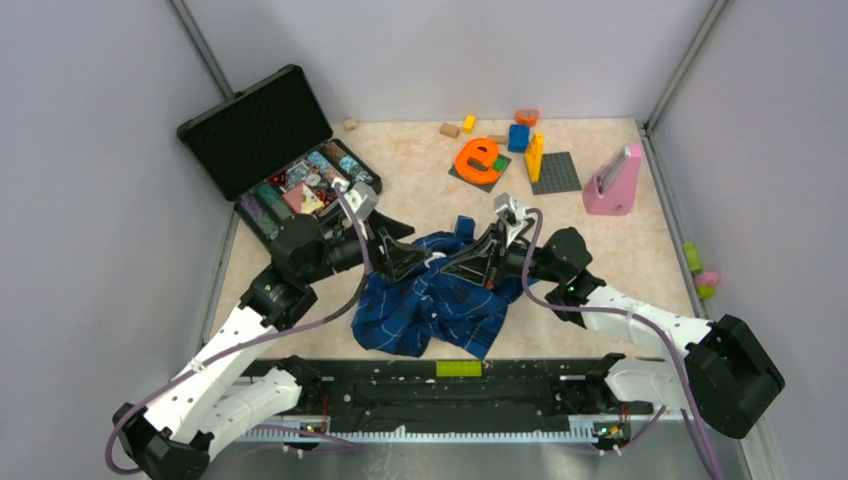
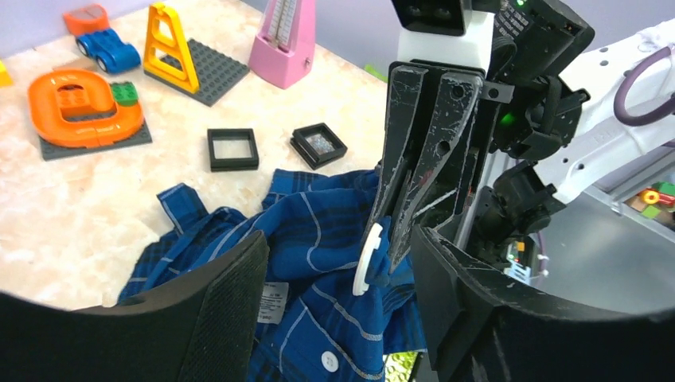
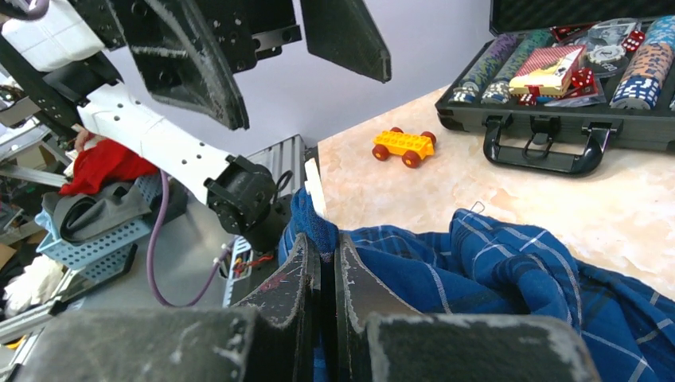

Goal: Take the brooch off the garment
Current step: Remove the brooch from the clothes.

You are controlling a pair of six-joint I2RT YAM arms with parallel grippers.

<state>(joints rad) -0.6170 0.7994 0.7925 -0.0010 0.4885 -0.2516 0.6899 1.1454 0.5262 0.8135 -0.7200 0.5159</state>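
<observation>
While black frames (image 2: 233,149) lie behind, right gripper (image 2: 390,261) pinches the shirt (image 2: 310,215) just beside the brooch (image 2: 364,259); left gripper (image 2: 338,239) spread open.

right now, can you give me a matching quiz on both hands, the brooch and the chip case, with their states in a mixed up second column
Things:
1. left hand
2. right hand
3. brooch
4. poker chip case

States:
A. lid open
B. shut on a fold of the shirt
C. open, gripping nothing
D. pale disc seen edge-on at the pinched fold

Pairs: 1-C, 2-B, 3-D, 4-A
</observation>
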